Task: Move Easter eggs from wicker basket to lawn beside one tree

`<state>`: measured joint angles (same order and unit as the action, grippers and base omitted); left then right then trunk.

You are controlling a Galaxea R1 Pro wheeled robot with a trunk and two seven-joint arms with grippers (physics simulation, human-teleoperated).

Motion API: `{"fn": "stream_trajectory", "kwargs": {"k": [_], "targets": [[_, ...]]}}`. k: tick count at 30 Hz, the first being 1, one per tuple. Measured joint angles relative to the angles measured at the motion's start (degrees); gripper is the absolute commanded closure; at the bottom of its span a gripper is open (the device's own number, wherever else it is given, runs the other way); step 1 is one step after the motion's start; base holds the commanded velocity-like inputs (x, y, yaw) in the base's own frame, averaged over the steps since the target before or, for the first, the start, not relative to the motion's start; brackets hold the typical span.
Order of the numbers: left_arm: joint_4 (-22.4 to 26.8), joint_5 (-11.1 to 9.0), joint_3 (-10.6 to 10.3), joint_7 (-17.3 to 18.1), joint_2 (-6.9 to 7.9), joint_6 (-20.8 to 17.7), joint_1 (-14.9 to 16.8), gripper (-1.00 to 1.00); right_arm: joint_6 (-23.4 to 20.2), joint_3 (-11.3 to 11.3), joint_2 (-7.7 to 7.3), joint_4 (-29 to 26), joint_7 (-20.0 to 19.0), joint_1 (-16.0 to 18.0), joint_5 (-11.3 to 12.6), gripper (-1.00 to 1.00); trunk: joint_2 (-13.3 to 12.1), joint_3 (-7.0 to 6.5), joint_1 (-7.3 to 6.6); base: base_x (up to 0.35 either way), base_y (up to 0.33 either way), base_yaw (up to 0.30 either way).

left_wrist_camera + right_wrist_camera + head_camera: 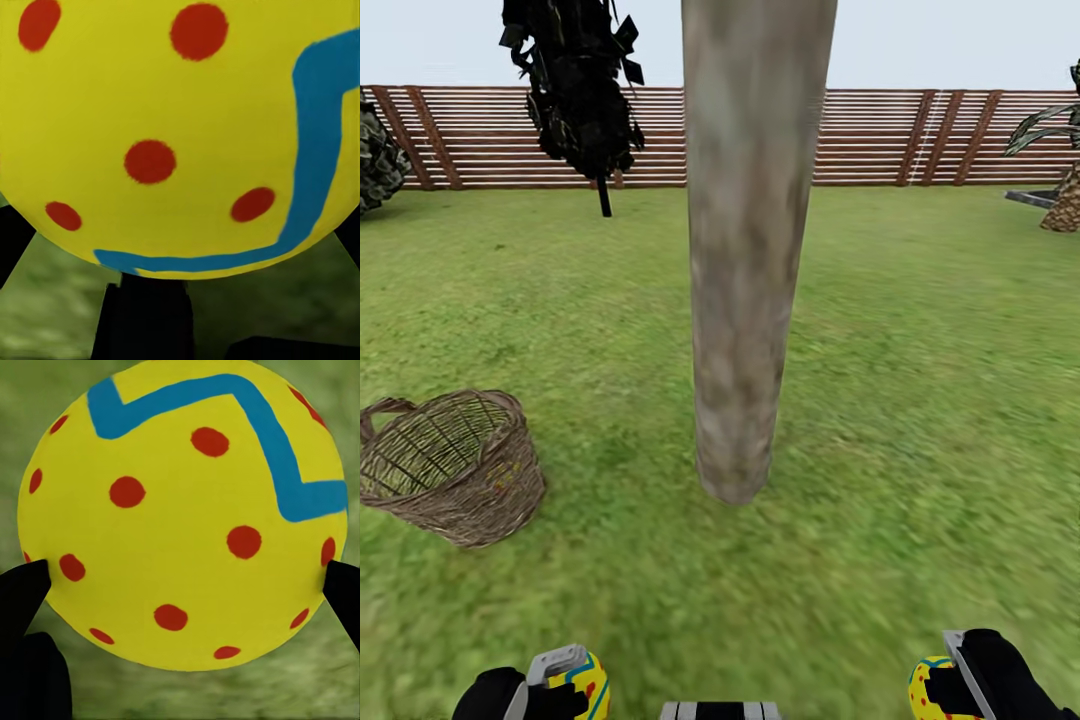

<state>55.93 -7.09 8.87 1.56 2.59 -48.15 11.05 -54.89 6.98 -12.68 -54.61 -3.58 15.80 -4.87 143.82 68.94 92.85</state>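
Observation:
The tree [745, 300] rises as a mottled grey-brown trunk from the lawn [920, 400] straight ahead of me. Left of it, the brown wicker basket [455, 465] leans on the grass; faint yellow and red specks show through its weave, too small to identify. My left gripper [565, 680] is shut on a yellow Easter egg [588, 678] [172, 135] with red dots and a blue zigzag. My right gripper [950, 685] is shut on a second such egg [926, 690] [184, 517], its black fingers [22, 592] pressing on both sides.
A brown slatted fence [920, 135] closes off the far side. A dark narrow cypress [575, 90] stands at the back left, a bush [375, 160] at the far left, a palm [1065, 195] at the far right. Open grass surrounds the trunk.

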Motion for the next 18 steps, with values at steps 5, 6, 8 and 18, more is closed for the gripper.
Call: {"fn": "stream_trajectory", "kwargs": {"k": [5,6,8,18], "targets": [[0.95,0.21,0.16,0.02,0.97,-0.25,0.0,1.0,0.02,0.0,-0.03,0.0,0.0,0.0,0.0,1.0,0.07,1.11,0.13,0.0,0.0,0.0],[1.11,0.2,0.18,0.03,1.67,-0.63,0.0,1.0,0.02,0.0,-0.02,0.0,0.0,0.0,0.01,1.0,0.08,1.33,0.15,0.0,0.0,0.0],[1.21,-0.04,0.18,0.06,2.3,-0.91,0.0,1.0,0.02,0.0,-0.04,0.0,0.0,0.0,0.01,1.0,0.11,1.77,0.21,0.0,0.0,0.0],[1.01,-0.14,0.13,-0.02,2.08,-0.97,0.0,1.0,0.02,0.06,-0.07,0.0,0.0,0.0,0.0,1.0,0.16,2.67,0.31,0.0,0.0,0.0]]}}
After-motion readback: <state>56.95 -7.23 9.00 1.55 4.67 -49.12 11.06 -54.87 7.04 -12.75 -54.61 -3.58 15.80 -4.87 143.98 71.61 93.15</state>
